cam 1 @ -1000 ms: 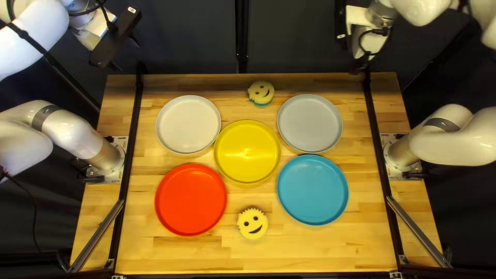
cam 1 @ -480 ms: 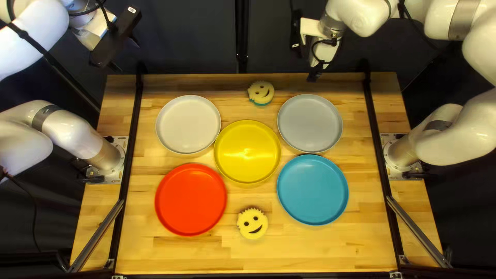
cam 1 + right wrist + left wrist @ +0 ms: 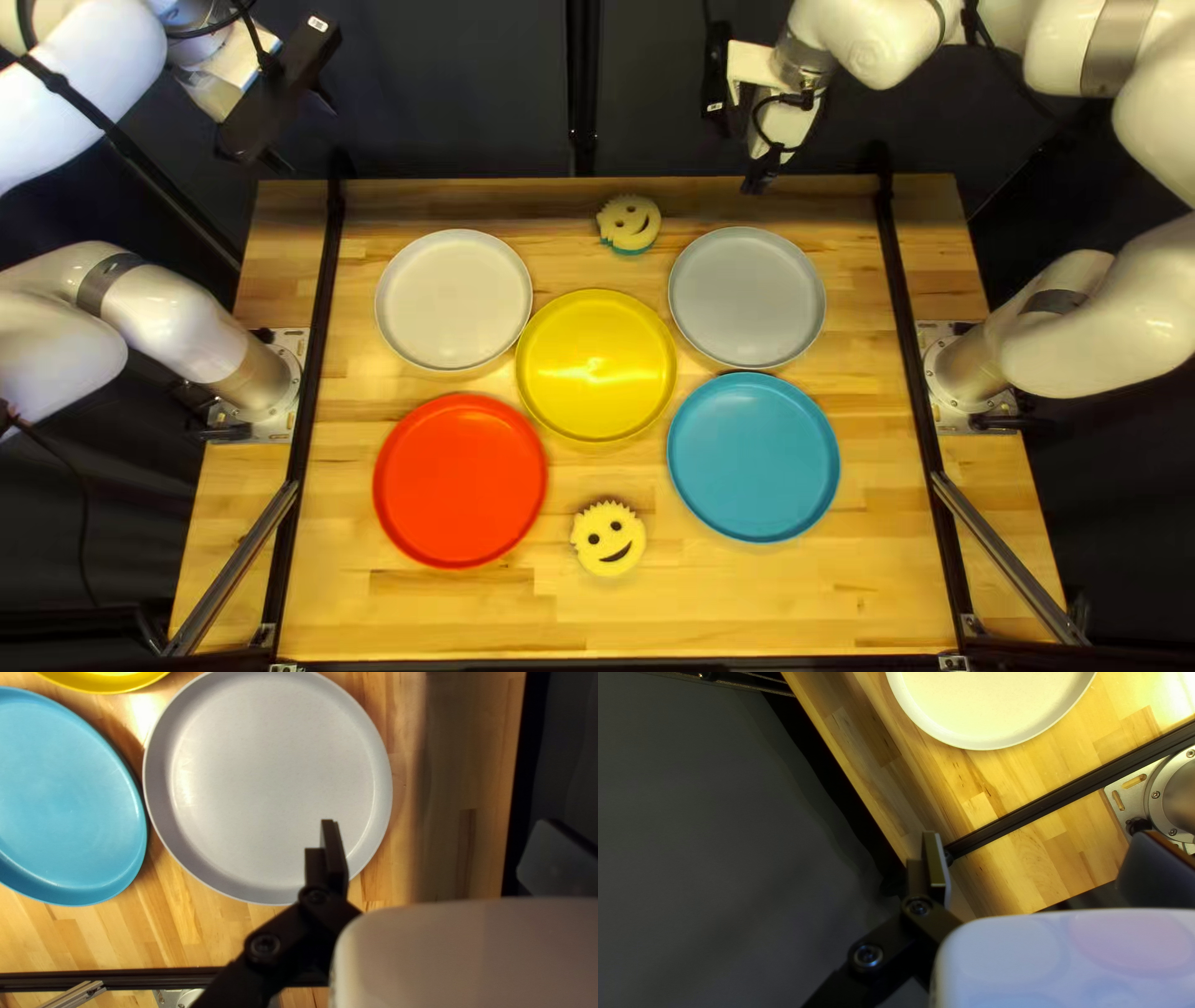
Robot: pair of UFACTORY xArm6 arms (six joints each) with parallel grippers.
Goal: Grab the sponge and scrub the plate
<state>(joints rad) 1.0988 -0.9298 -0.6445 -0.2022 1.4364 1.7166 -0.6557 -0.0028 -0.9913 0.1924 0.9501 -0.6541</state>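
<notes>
With 12 o'clock at the table's far edge in the top left view, the right gripper (image 3: 758, 177) has swung inward since a second ago: then between 1 and 2 o'clock from the grey plate (image 3: 747, 299), it is now at 12 o'clock from it, almost where it was half a second ago. The left gripper (image 3: 303, 131) stays between 10 and 11 o'clock from the white plate (image 3: 454, 299).

Neither sponge has moved. The far sponge (image 3: 629, 223) lies just past 12 o'clock from the yellow plate (image 3: 596, 366) and at 8 o'clock from the right gripper; the near sponge (image 3: 609, 538) lies at 6 o'clock from the yellow plate. Around that plate the grey one keeps 2 o'clock, the blue plate (image 3: 753, 457) 4, the red plate (image 3: 461, 480) 8 and the white one 10.

In the wrist views both grippers stand wide with nothing between their fingers: the right's shows the grey plate beyond one finger, the left's the white plate ahead.
</notes>
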